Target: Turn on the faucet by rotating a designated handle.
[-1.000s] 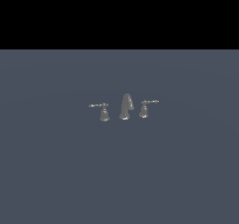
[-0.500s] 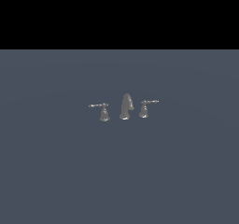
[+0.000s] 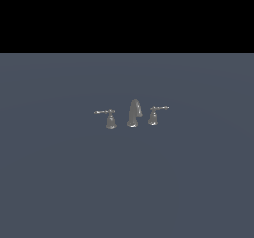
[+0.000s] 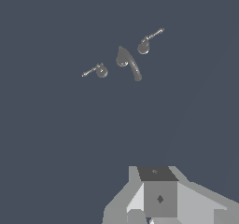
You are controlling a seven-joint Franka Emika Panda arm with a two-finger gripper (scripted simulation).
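My pincer (image 4: 154,218) hung high above the tabletop (image 3: 127,182) | well apart from faucet (image 4: 127,62), handle (image 4: 149,40) | grip state unclear

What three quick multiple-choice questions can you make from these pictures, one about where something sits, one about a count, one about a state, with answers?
1. In the exterior view, where is the arched spout relative to the two lever handles?
A. Between them
B. At the view's far left
C. At the view's far right

2. How many lever handles does the faucet have?
A. One
B. Two
C. Four

3. Is the pincer touching the faucet?
A. Yes, clamped on a lever
B. Yes, resting on the spout
C. No, well apart from it

Answers: 1 A, the spout stands with one handle on one side and the other handle opposite. 2 B, both views show two levers on bell-shaped bases. 3 C, the wrist view shows bare surface between pincer and faucet.
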